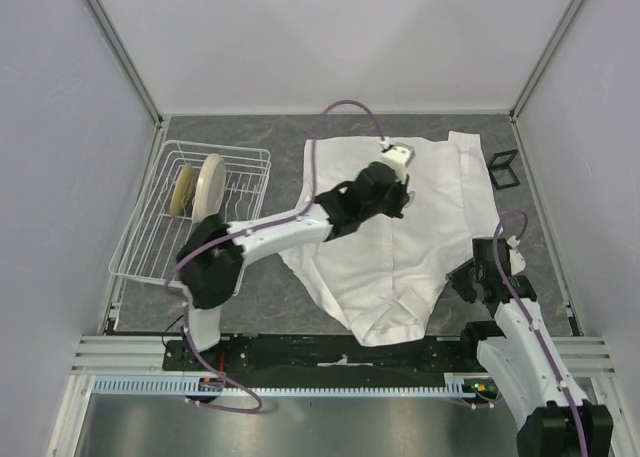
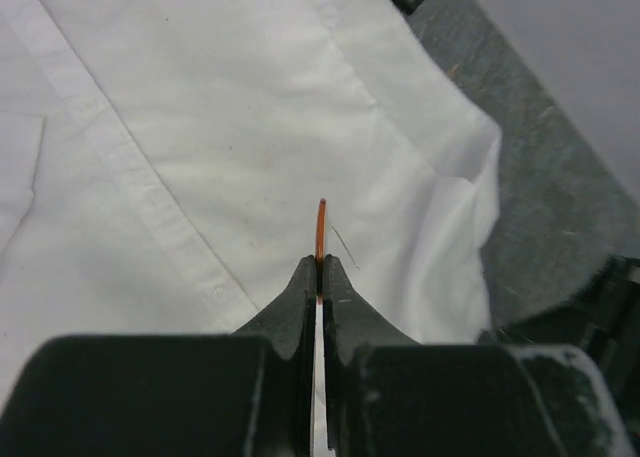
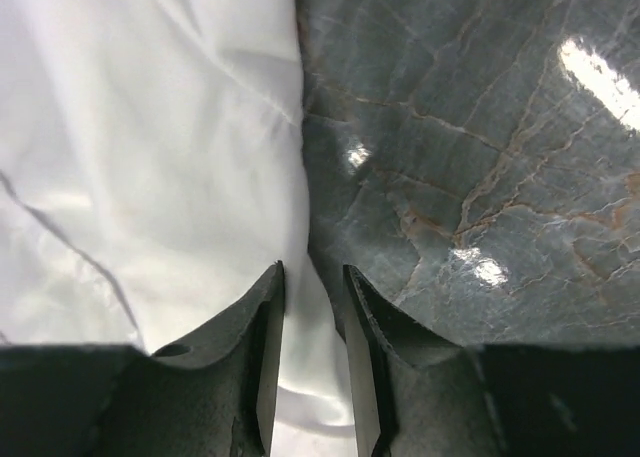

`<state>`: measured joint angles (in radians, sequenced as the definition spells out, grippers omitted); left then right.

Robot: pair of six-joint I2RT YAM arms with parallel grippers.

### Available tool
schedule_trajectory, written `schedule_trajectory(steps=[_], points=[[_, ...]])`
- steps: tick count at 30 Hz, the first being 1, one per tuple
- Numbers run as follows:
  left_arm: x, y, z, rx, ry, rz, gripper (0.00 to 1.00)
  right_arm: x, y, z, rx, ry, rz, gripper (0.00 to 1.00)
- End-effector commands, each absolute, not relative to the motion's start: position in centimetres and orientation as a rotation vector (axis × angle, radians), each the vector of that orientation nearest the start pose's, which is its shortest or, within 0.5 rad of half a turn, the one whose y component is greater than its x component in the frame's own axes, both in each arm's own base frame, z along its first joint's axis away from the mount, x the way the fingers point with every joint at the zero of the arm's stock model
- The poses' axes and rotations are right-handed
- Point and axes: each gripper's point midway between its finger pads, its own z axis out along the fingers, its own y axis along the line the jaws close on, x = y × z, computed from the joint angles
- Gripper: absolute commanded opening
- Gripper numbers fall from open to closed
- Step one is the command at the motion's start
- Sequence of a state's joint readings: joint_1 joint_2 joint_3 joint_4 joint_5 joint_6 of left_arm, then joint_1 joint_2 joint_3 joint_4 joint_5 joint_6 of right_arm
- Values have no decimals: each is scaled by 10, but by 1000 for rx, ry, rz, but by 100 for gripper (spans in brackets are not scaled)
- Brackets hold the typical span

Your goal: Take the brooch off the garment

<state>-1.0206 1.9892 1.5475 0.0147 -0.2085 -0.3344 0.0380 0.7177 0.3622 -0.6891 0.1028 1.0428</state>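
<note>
The garment (image 1: 420, 237) is a white button-front shirt spread flat on the grey table; its placket (image 2: 150, 212) runs across the left wrist view. My left gripper (image 2: 321, 264) hangs well above the shirt's middle (image 1: 393, 195), shut on the brooch (image 2: 321, 229), a thin coppery disc seen edge-on that sticks up from the fingertips. A fine pin (image 2: 343, 245) shows beside it. In the top view the brooch shows at the gripper's fingertips. My right gripper (image 3: 312, 273) is at the shirt's right edge (image 1: 470, 277), jaws apart, with the cloth edge (image 3: 300, 317) lying in the gap.
A white wire dish rack (image 1: 150, 247) with two cream plates (image 1: 205, 182) stands at the left. A small black wire-frame stand (image 1: 503, 169) sits at the back right, just beyond the shirt's right edge. Bare marbled tabletop (image 3: 480, 157) lies right of the shirt.
</note>
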Motion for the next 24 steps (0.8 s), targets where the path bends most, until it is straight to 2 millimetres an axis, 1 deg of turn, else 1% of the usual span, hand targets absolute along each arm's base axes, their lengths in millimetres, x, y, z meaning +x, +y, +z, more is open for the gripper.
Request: schedule_trajectory(steps=[1,2,3,4,5,6,7,9,10,11,12,13,14,15,16,17,18,19,20,21,22,23,24], points=[[302,-444,259,407,1935,-983,2,197,33,82,1087,2235,367,41],[301,-433,264,393,1940,-1025,2,204,37,97,913,2241,392,43],[286,-422,267,410,1949,-1076,2,211,43,109,830,2217,441,46],[281,-415,271,402,1950,-1099,2,213,53,119,745,2213,504,50],[278,-408,272,397,1950,-1109,2,217,57,125,688,2206,529,53],[268,-399,275,396,1948,-1127,2,220,60,129,635,2207,542,55],[262,-393,271,386,1978,-1136,2,221,63,125,625,2246,553,55],[250,-385,265,386,2003,-1162,2,228,67,128,632,2241,586,56],[242,-381,272,389,1993,-1198,2,232,71,121,636,2262,602,54],[238,-378,275,390,1988,-1212,2,232,76,112,639,2288,633,52],[233,-375,271,394,1999,-1219,2,239,75,109,638,2284,631,49],[229,-371,279,389,1978,-1232,2,240,72,92,683,2341,594,42],[227,-368,280,387,1974,-1232,2,240,67,82,723,2367,545,38],[227,-365,278,380,1982,-1221,2,236,53,69,785,2393,434,30],[225,-363,280,385,1976,-1223,2,230,43,57,888,2416,352,16],[223,-361,283,388,1969,-1221,2,224,33,51,955,2418,272,12],[222,-359,282,386,1973,-1215,2,213,17,43,1028,2414,143,9],[222,-357,283,387,1972,-1214,2,209,11,42,1070,2391,102,8],[220,-355,286,387,1963,-1218,2,201,6,36,1153,2369,62,9],[219,-355,286,389,1963,-1221,2,192,0,32,1193,2360,13,9],[219,-354,286,393,1961,-1223,2,190,0,30,1218,2336,21,9],[218,-354,287,395,1960,-1229,2,185,3,23,1216,2355,34,11],[216,-354,289,407,1956,-1237,2,184,6,22,1228,2356,63,12]])
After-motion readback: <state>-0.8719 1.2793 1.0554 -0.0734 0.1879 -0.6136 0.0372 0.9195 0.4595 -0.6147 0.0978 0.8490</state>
